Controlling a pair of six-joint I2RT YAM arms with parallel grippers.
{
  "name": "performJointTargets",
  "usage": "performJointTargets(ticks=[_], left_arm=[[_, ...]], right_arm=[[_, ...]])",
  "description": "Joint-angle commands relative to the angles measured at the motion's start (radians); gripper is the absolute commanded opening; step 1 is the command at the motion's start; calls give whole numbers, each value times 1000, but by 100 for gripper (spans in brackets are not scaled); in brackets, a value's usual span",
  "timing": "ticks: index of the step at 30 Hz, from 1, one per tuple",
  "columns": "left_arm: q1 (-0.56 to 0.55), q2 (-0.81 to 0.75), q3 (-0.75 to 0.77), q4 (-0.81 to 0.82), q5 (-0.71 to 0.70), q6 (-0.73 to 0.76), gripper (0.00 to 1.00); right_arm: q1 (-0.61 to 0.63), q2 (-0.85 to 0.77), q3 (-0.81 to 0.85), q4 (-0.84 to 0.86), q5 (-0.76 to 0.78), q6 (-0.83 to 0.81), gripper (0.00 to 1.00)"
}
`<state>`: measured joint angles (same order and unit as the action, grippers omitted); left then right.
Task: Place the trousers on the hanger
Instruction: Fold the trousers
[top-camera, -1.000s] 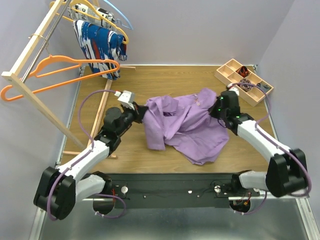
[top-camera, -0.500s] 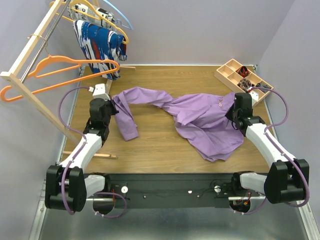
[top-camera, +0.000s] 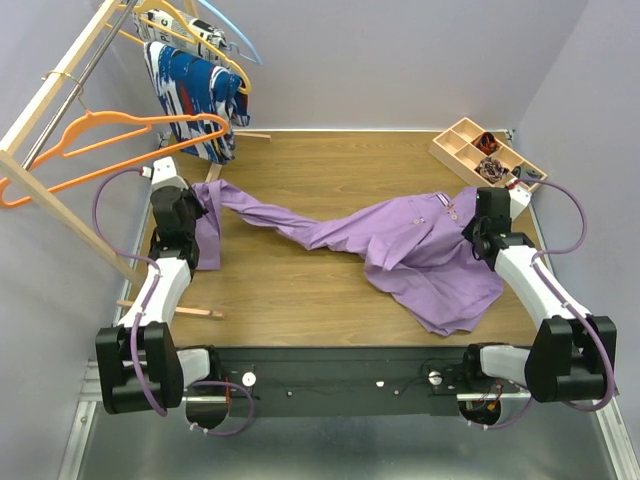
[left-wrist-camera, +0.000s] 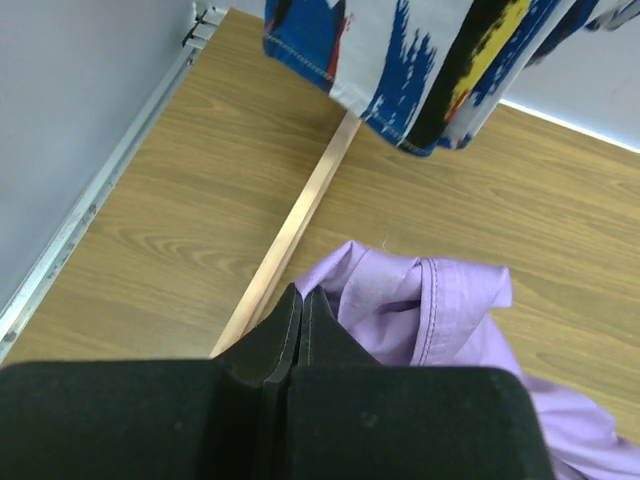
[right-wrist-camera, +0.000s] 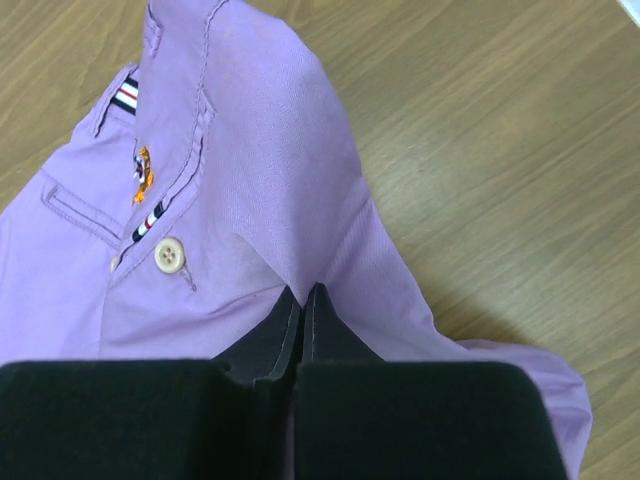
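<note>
1. Stretching across the table from left to right, the trousers lie drawn out between both arms.
2. The left gripper is clenched on a hemmed end, beside a wooden slat.
3. The right gripper is pinched tight on fabric near the buttoned waistband.
4. The hanger hangs on the wooden rack at far left, apart from the trousers.

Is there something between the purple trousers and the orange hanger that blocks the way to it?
Nothing visible blocks it. The trousers lie on the table, one leg end at the left gripper, near the hanger. The patterned garment hangs close beside the hanger's tip.
</note>
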<state>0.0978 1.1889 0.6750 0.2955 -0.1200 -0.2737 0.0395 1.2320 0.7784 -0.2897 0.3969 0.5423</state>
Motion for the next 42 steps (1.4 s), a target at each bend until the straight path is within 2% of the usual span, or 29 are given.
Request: performJointTargets(ticks=[1,4,5,6,7,8,9,10,14,20,23,25,32,34,36,42], left_arm=[[14,0,64,45,18,-8,0],[16,9,61,74,100,-21,0],[14,20,58,80,115,-24,3],[10,26,55,85,146,-25,10],[0,32,55,83,166,-22,18],[-9,43,55,85,166,-18,31],[-41,46,57,82,164,-10,36],[-55,48,57,77,152,-1,41],[-95,46,60,59,129,10,68],[-223,6,38,31,1,16,70],[-254,34,32,5,-40,19,70],[-253,57,20,-15,-70,22,72],[-228,121,17,-50,-132,5,76],[-227,124,17,-61,-144,-1,76],[-227,146,31,-73,-161,-5,84],[-221,231,44,-104,-217,10,84]], right_arm=[[-35,-35,-2,-3,108,-15,7],[-35,-37,2,-6,100,-24,13],[-35,-39,5,-11,99,-24,15],[-35,-37,7,-15,92,-30,33],[-35,-39,16,-20,74,-31,44],[-35,-40,21,-26,60,-33,57],[-36,-46,22,-29,40,-39,73],[-35,-60,30,-32,-7,-41,75],[-35,-133,30,-35,-160,-39,79],[-4,-241,15,9,-352,-53,86],[34,-235,10,52,-420,-45,93],[68,-200,7,79,-444,-38,94],[336,-20,30,173,-412,-4,94],[373,6,30,178,-402,10,94],[416,37,21,184,-366,19,94],[458,89,-45,193,-326,58,94]])
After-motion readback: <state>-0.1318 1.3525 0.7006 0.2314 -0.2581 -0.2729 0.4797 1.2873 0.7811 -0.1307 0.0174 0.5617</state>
